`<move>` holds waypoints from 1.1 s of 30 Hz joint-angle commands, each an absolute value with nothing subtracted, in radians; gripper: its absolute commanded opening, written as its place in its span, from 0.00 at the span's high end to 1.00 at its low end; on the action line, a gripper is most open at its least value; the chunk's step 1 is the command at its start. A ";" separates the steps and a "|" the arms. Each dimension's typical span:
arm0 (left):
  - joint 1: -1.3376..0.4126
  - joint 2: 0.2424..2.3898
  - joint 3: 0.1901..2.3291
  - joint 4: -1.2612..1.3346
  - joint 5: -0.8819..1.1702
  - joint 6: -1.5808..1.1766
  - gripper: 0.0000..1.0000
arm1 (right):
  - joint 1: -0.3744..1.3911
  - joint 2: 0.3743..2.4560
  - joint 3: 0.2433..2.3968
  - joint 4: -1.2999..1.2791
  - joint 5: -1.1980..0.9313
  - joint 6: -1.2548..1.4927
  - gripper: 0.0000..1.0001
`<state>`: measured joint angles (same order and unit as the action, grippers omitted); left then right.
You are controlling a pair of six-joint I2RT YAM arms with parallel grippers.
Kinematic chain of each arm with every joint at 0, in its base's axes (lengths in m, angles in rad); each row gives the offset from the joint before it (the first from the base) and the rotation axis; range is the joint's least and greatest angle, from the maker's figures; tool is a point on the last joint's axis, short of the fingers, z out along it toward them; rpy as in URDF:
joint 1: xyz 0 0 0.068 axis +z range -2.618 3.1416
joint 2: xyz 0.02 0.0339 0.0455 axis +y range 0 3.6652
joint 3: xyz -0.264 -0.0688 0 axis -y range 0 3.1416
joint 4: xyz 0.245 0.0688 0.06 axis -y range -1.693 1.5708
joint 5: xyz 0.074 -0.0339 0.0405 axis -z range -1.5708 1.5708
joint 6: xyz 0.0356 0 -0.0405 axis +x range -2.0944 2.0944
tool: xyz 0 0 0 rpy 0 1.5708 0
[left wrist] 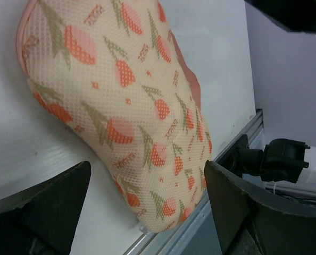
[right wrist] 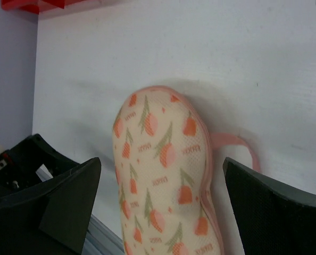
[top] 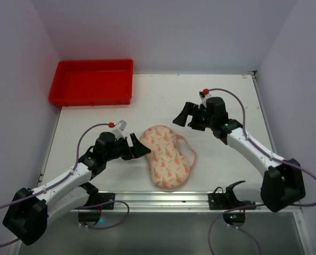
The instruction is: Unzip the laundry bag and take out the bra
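Zipper work comes first, and the laundry bag point(top: 167, 158) looks fully closed, lying flat on the white table point(top: 163, 101) toward six o'clock of its surface, its long axis running from eleven to five o'clock. The left gripper point(top: 141, 146) sits just beside the bag's nine o'clock edge with its jaws spread wide and nothing between them; whether a fingertip brushes the fabric I cannot tell. The right gripper point(top: 185, 121) hangs apart from the bag at about one o'clock of it, likewise released and empty. To do this step well, one claw should probably pin the padded body near one end while the other finds the slider on the pink edge. No view shows that slider clearly, so it needs locating before any pinch. The thin pink loop strap point(top: 190, 152) curls out at the bag's three o'clock side and could be mistaken for the pull or snag a finger. Of containers: the bag's mesh shows only its printed pattern, and the bra is not visible, presumably zipped inside. The red tray point(top: 89, 99) at ten o'clock of the table shows nothing in it.
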<state>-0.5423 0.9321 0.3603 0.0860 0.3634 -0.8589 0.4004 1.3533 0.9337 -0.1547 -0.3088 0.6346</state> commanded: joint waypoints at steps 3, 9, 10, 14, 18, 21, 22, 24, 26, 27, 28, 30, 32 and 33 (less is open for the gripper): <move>-0.586 0.879 0.302 0.098 0.316 -0.999 0.10 | 0.428 1.105 0.666 -0.193 -0.288 0.623 0.01; -0.707 0.956 0.282 0.201 0.270 -1.054 0.13 | 0.437 0.944 0.493 -0.202 -0.367 0.644 0.02; -0.728 0.972 0.287 0.209 0.258 -1.058 0.17 | 0.437 0.928 0.480 -0.201 -0.367 0.646 0.02; -0.821 1.095 0.299 0.236 0.212 -1.092 0.20 | 0.436 0.878 0.448 -0.201 -0.380 0.664 0.02; -0.870 1.127 0.287 0.242 0.183 -1.123 0.23 | 0.437 0.854 0.445 -0.202 -0.391 0.663 0.02; -0.873 1.132 0.279 0.262 0.179 -1.138 0.31 | 0.436 0.853 0.454 -0.199 -0.397 0.654 0.02; -0.873 1.141 0.279 0.276 0.179 -1.144 0.36 | 0.437 0.856 0.457 -0.195 -0.400 0.650 0.02; -0.873 1.157 0.291 0.326 0.183 -1.150 0.52 | 0.437 0.864 0.469 -0.193 -0.396 0.641 0.02; -0.873 1.192 0.325 0.357 0.184 -1.155 0.71 | 0.436 0.886 0.495 -0.216 -0.379 0.624 0.02; -0.873 1.204 0.340 0.380 0.186 -1.157 0.86 | 0.436 0.894 0.506 -0.227 -0.374 0.617 0.02; -0.873 1.228 0.359 0.383 0.183 -1.154 0.94 | 0.437 0.900 0.514 -0.233 -0.365 0.609 0.02; -0.873 1.261 0.418 0.380 0.176 -1.151 1.00 | 0.436 0.896 0.532 -0.244 -0.353 0.598 0.02; -0.871 1.307 0.458 0.373 0.164 -1.155 1.00 | 0.436 0.879 0.544 -0.245 -0.336 0.592 0.02; -0.873 1.325 0.495 0.362 0.144 -1.163 1.00 | 0.437 0.858 0.548 -0.242 -0.328 0.589 0.02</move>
<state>-0.8665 1.2938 0.3946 0.2813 0.1955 -1.1446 0.4320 0.8925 0.4900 -0.2348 -0.3550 0.6212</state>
